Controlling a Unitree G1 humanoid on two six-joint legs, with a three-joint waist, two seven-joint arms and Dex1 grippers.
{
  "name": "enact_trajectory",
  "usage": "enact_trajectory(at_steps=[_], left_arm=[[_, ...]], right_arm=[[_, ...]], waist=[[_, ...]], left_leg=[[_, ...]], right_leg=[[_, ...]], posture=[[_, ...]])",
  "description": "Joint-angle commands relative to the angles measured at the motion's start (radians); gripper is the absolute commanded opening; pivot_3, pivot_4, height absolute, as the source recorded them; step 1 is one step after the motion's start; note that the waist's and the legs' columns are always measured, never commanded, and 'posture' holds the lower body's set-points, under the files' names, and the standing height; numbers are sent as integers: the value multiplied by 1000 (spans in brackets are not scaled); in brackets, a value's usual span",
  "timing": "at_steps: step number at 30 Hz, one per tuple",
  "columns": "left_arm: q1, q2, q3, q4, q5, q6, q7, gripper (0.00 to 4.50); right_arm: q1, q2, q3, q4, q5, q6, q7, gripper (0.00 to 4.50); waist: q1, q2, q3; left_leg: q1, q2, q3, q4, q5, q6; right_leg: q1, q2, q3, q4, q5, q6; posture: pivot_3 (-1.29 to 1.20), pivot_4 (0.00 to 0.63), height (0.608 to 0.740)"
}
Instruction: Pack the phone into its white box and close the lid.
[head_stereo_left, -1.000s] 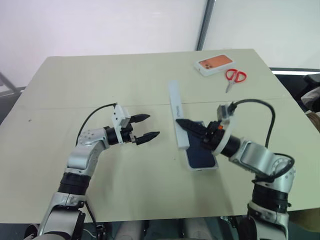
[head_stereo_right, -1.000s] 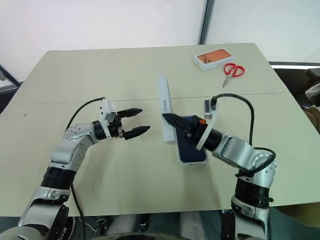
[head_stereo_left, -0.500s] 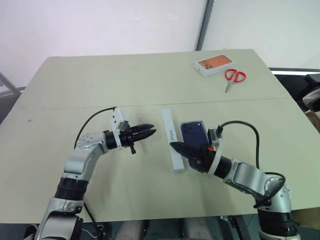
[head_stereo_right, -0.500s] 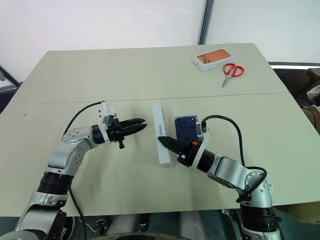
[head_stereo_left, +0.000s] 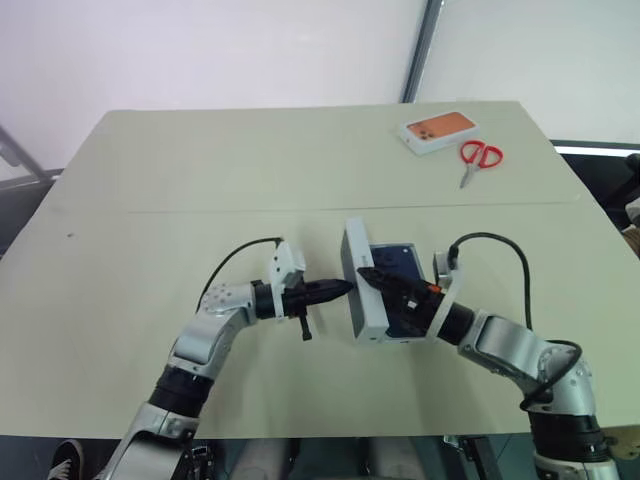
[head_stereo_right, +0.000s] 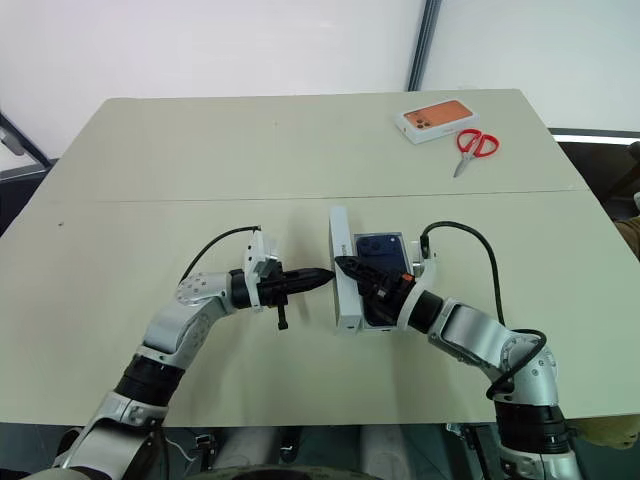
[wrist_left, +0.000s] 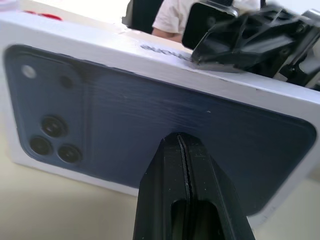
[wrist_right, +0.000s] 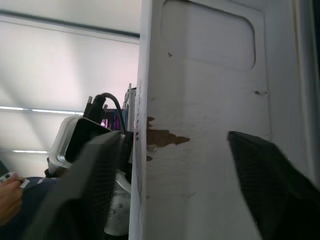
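The dark blue phone (head_stereo_left: 398, 272) lies in the white box (head_stereo_left: 396, 339) near the table's middle. The lid (head_stereo_left: 358, 292) stands on its long edge along the box's left side, leaning slightly. Its printed face (wrist_left: 150, 110) turns toward my left gripper (head_stereo_left: 345, 288), which is shut with its tip against that face. My right gripper (head_stereo_left: 366, 272) reaches over the phone and is open. One of its fingers (wrist_right: 260, 175) lies in front of the lid's plain inner face (wrist_right: 200, 100), and the other stands past the lid's edge.
A white box with an orange phone print (head_stereo_left: 438, 130) and red scissors (head_stereo_left: 478, 158) lie at the far right of the table (head_stereo_left: 200, 180). A person is off to the right of the table (wrist_left: 175, 15).
My left gripper shut as it moved right until its tip met the lid. My right gripper, shut at the lid before, has opened. The lid now stands against the box's left side.
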Motion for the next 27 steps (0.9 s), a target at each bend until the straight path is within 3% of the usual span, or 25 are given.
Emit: enact_trajectory(at_steps=[1, 7, 10, 13, 17, 22, 23, 27], left_arm=[[-19, -21, 3, 5, 8, -29, 16, 0], [-59, -95, -11, 84, 27, -55, 45, 0], [-94, -146, -53, 132, 60, -73, 45, 0], [-127, -181, -74, 157, 79, -83, 43, 0], [-153, -201, -62, 177, 71, -75, 36, 0], [-135, -168, -46, 156, 64, -62, 22, 0], [-128, -156, -38, 143, 63, -58, 24, 0], [-94, -91, -17, 86, 57, -26, 21, 0]], right_arm=[[-45, -135, -90, -51, -54, 5, 91, 4471], [-58, -333, -202, 6, -315, -22, 313, 4471], [-10, -509, -76, -49, -697, -103, 556, 4471], [-19, -542, -7, -46, -898, -188, 641, 4471], [-47, -521, 38, -25, -1136, -316, 675, 3180], [-23, -471, 83, -45, -1308, -411, 726, 368], [-20, -471, 114, -51, -1373, -440, 728, 29], [-24, -446, 161, -67, -1499, -508, 764, 29]], waist=[[1, 0, 0], [3, -1, 0], [3, 0, 0], [-1, -1, 0], [0, -1, 0], [1, -1, 0], [1, -1, 0], [2, -1, 0]], left_leg=[[0, 0, 1, 0, 0, 1], [0, 0, 2, 2, -1, 2], [0, -1, 3, 4, -2, 3], [0, 0, 3, 5, -2, 4], [0, 0, 3, 6, -2, 4], [0, 0, 3, 6, -2, 4], [0, 0, 3, 6, -2, 4], [0, 0, 2, 7, -2, 3]], right_leg=[[0, 0, 0, 0, 0, 0], [2, 0, -1, -1, 0, 0], [2, 0, -1, 0, 0, 1], [3, 0, -2, -1, 0, 1], [3, 0, -1, 0, 0, 1], [3, 0, -1, -1, 0, 1], [3, 0, -1, -1, 0, 1], [3, 0, -1, 0, 0, 1]], posture=[[0, 150, 740], [0, 150, 740], [0, 150, 740], [0, 150, 740], [0, 150, 740], [0, 150, 740], [0, 150, 740], [0, 150, 740]])
